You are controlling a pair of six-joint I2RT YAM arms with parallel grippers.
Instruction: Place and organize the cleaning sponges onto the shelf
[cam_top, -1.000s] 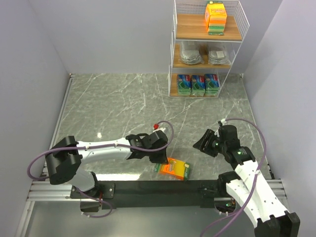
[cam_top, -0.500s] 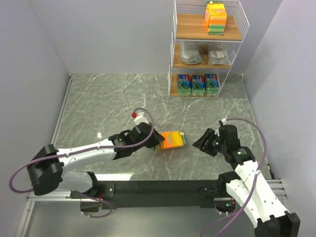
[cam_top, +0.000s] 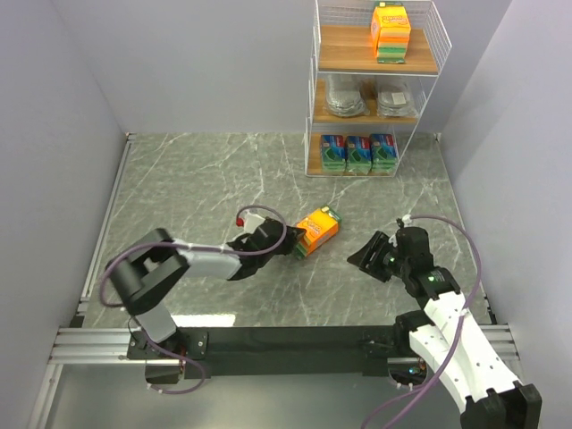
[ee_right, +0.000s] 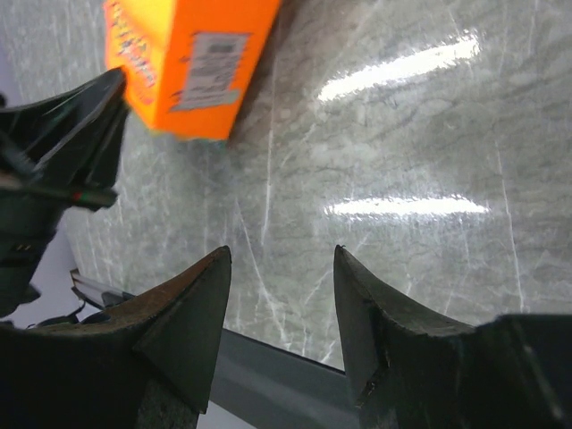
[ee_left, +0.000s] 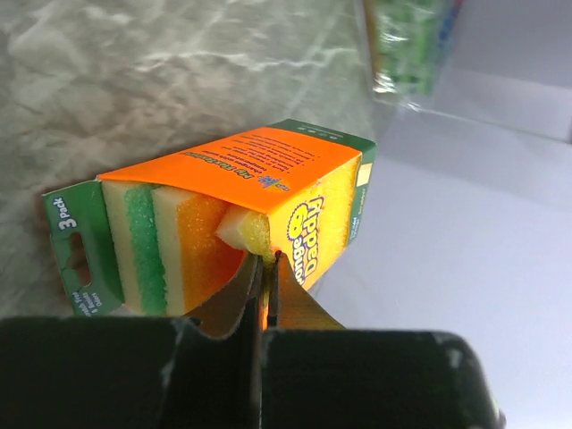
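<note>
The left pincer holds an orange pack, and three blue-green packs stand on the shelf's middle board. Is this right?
Not quite: the top view shows the blue-green packs on the bottom board of the shelf; the left pincer does hold the orange pack.

You are looking down at a table (cam_top: 206, 179) with a grey-green marble pattern, crossed by thin white veins and catching a few bright spots of light. Plain pale walls (cam_top: 63, 107) close it in on the left, back and right. Along its near edge runs a black strip (cam_top: 286, 339), between silver metal rails (cam_top: 85, 344) at either end.
</note>
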